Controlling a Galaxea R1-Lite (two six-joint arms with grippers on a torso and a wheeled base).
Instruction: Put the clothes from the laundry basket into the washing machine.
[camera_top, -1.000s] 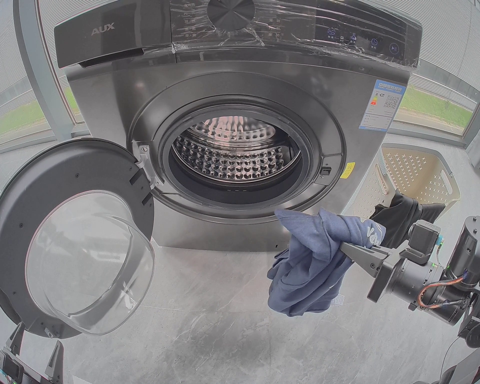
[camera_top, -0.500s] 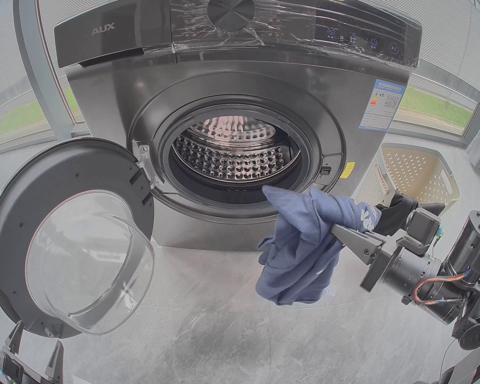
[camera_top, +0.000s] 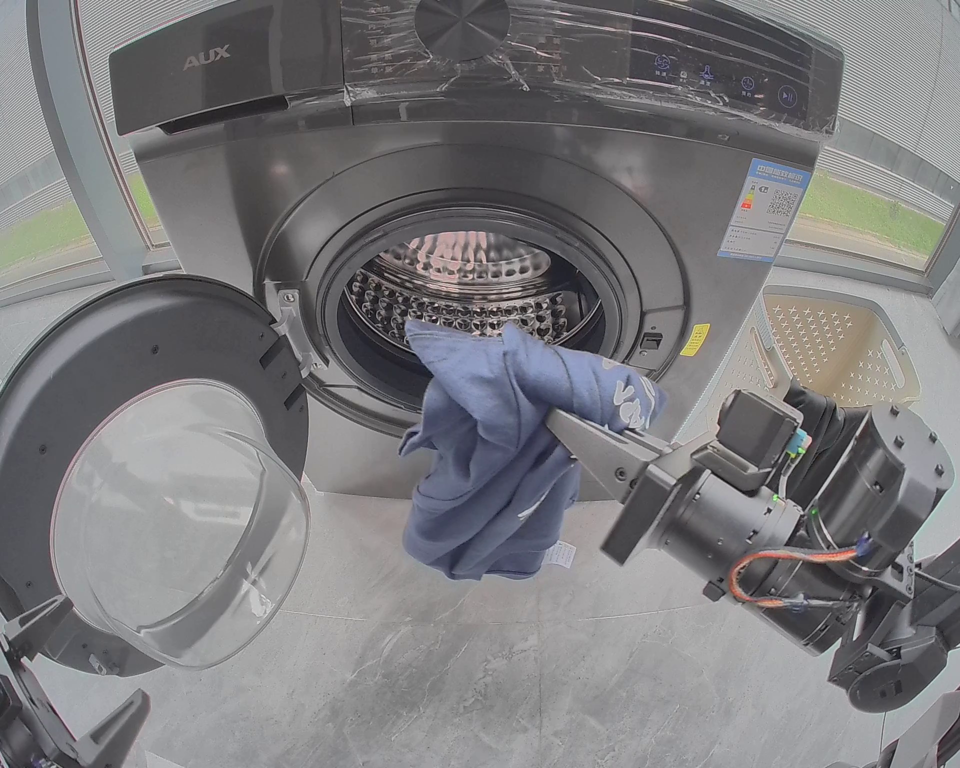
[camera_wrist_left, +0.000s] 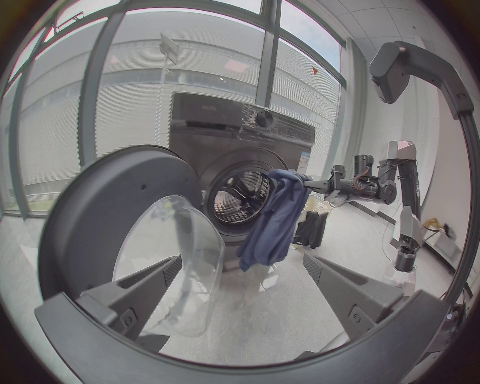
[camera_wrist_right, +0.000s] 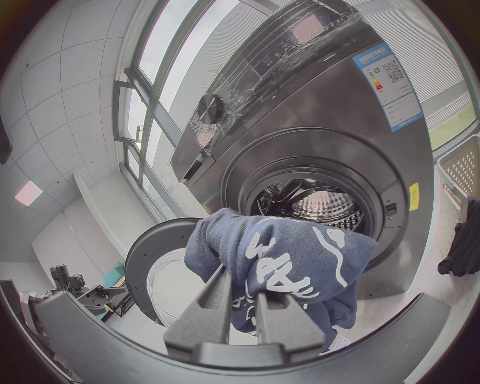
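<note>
Right gripper was clamped on the blue garment, its fingers pinched together over a bunched fold. It sat directly in front of the washing machine, about level with the lower lip of the drum opening. Most of the cloth hung below the fingers, draping past that lip toward the floor in front of the machine. The machine's door stood swung wide on the robot's left. The left gripper, fingers spread with nothing between them, sat low in front of the machine, out past that door. The laundry basket stood at the machine's right flank, with a black garment draped over its rim.

The step in hand looked like carrying the blue garment into the drum. To do it well, the grip probably needed to rise so the dangling tail could clear the lip. It should then go deep through the opening before letting go, so no cloth was left trailing over the seal. A straight pull-out afterwards would avoid dragging the fabric back. The black garment was not yet loaded.
</note>
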